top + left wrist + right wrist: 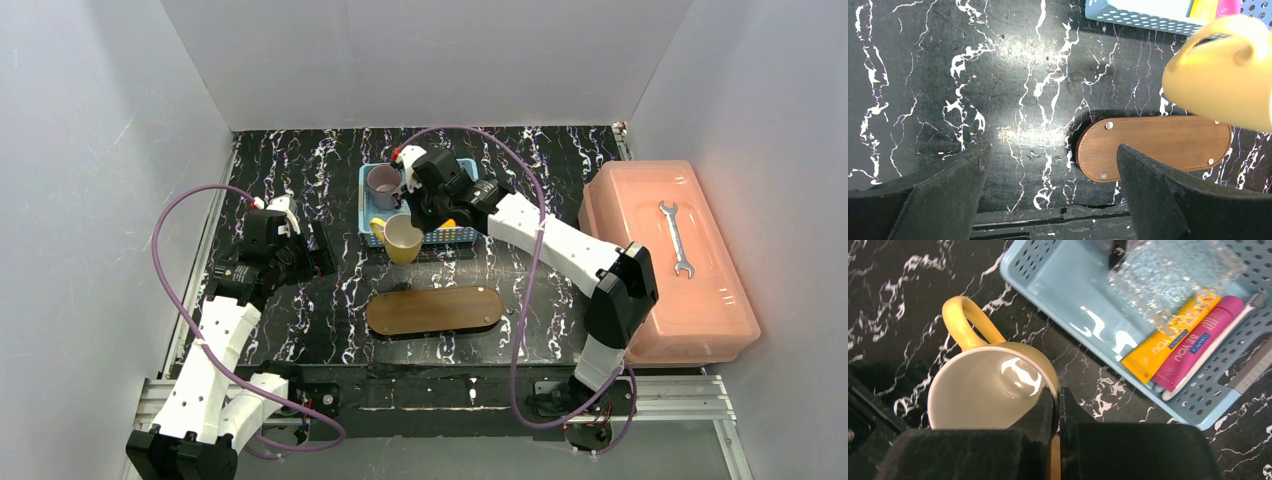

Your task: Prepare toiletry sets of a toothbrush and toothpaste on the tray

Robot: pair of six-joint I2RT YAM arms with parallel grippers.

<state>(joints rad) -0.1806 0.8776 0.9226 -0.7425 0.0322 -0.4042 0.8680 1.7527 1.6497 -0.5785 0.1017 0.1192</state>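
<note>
1. Pinching the yellow cup (983,395) by its rim, the right gripper (1058,395) is squeezed tight on it.
2. The left gripper (1052,150) is spread wide.
3. The toothpaste tubes (1163,347) and a toothbrush (1230,329) lie in the blue basket (1068,300), upper right.
4. The tray (435,310) lies lower middle.

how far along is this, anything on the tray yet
Done: nothing yet, the tray is bare. In hand: the right gripper is shut on the rim of the mug, just outside the basket. The left gripper is open and holds nothing. Left: the yellow toothpaste, the pink toothpaste and a toothbrush lie in the basket, so every set remains to be made.
</note>
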